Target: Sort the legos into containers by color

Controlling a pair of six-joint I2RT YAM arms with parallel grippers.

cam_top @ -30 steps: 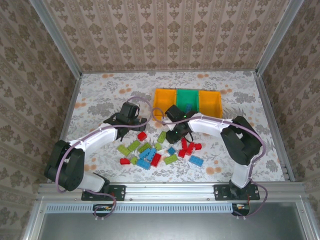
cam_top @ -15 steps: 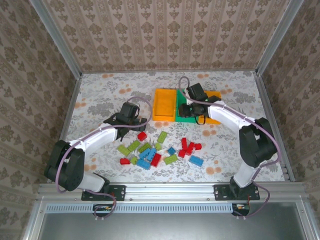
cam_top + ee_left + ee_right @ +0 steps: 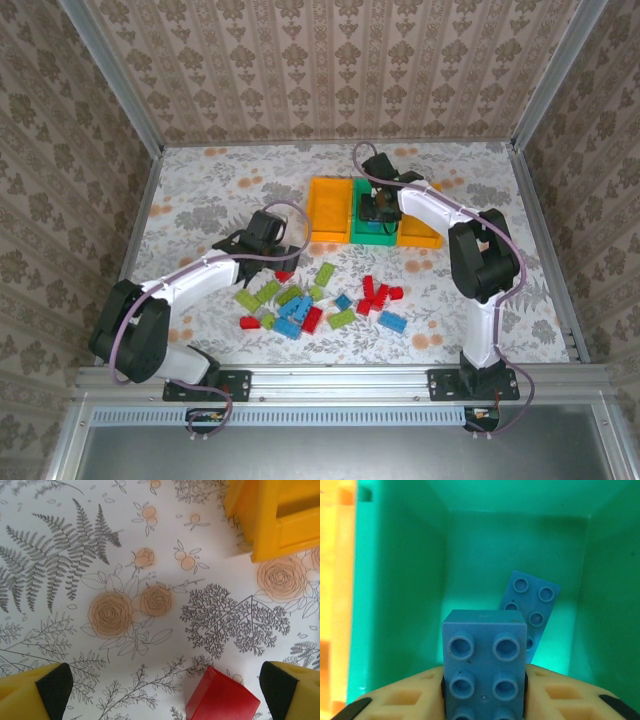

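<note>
Above the table, the right arm reaches far, right gripper [image 3: 378, 208] over the green bin [image 3: 366, 233]; the left arm bends, left gripper [image 3: 280, 262] low beside the legos [image 3: 310, 300]. At the left wrist, spread fingers [image 3: 52, 685] flank a red brick [image 3: 222, 699]. At the right wrist, a blue brick [image 3: 485, 665] is pinched above the bin.

Table cover [image 3: 200, 200]: white cloth, peach roses and grey ferns, lying flat. Wallpapered panels [image 3: 340, 70]: beige damask, enclosing at 9, 12 and 3 o'clock. Aluminium posts [image 3: 112, 75] at 10 and 2 o'clock. Aluminium rail [image 3: 340, 378] along 6 o'clock edge; slotted channel [image 3: 340, 415] just beyond.
</note>
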